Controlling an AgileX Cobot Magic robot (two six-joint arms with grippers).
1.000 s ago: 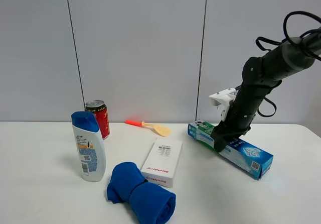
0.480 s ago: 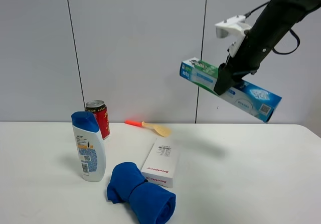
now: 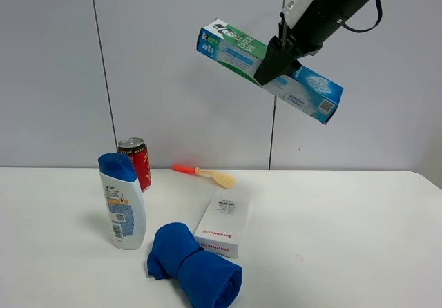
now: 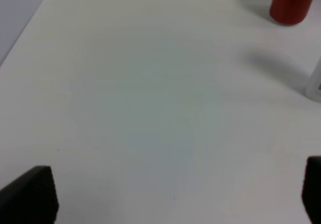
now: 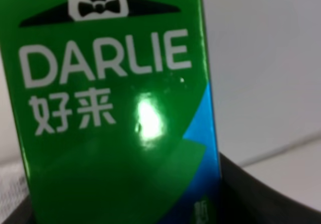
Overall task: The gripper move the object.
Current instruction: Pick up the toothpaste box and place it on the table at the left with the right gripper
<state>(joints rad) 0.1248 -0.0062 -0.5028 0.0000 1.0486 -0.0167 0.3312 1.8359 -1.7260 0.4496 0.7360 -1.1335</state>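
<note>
The long blue-and-green toothpaste carton (image 3: 231,47) hangs high in the air in front of the wall, tilted with its left end up. My right gripper (image 3: 269,68) is shut on its middle, at the tip of the black sleeved arm that comes in from the upper right. In the right wrist view the green DARLIE face of the carton (image 5: 110,108) fills the picture, with a black finger (image 5: 261,199) beside it. My left gripper (image 4: 170,204) is open and empty over bare white table; it is out of the exterior view.
On the white table (image 3: 345,239) stand a white-and-blue shampoo bottle (image 3: 123,201) and a red can (image 3: 135,161). A white flat box (image 3: 224,222), a rolled blue towel (image 3: 193,266) and an orange-handled spoon (image 3: 205,175) lie there. The can (image 4: 293,3) also shows in the left wrist view.
My right gripper has lifted the carton off the right side of the table, up and to the left, to well above the other things. Nothing else moved.
</note>
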